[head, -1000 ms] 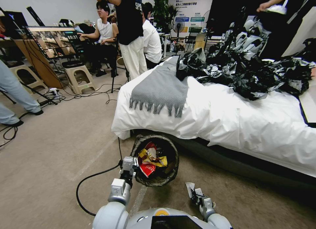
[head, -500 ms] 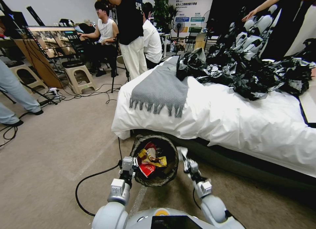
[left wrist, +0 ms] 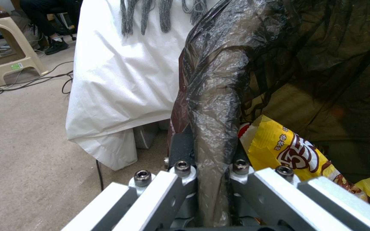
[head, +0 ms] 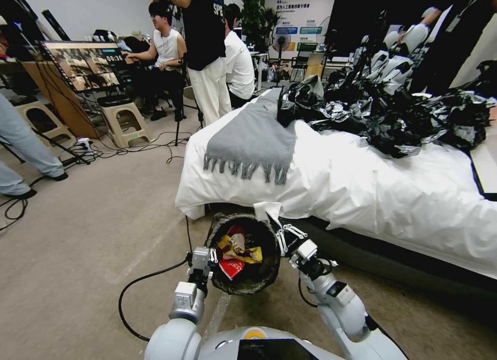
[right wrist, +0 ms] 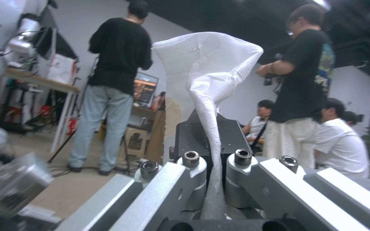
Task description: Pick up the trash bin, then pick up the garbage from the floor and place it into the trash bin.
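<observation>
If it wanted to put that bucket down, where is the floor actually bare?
Bare carpet lies on the robot's left, between the trash bin and the black cable. It is crowded by the bed, where the right gripper holds white paper; the left gripper clamps the rim.

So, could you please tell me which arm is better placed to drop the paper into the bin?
The right: its gripper already pinches the white paper at the trash bin rim, which the left gripper holds.

Beige carpet floor (head: pixel 103 230) takes up most of the space, with a black cable (head: pixel 147 277) snaking across it just beside the left end effector (head: pixel 203 258). Past both end effectors sits the bed (head: pixel 362 194), with a grey fringed scarf (head: pixel 253 137) and a heap of black plastic bags (head: pixel 383 111) lying on it.
</observation>
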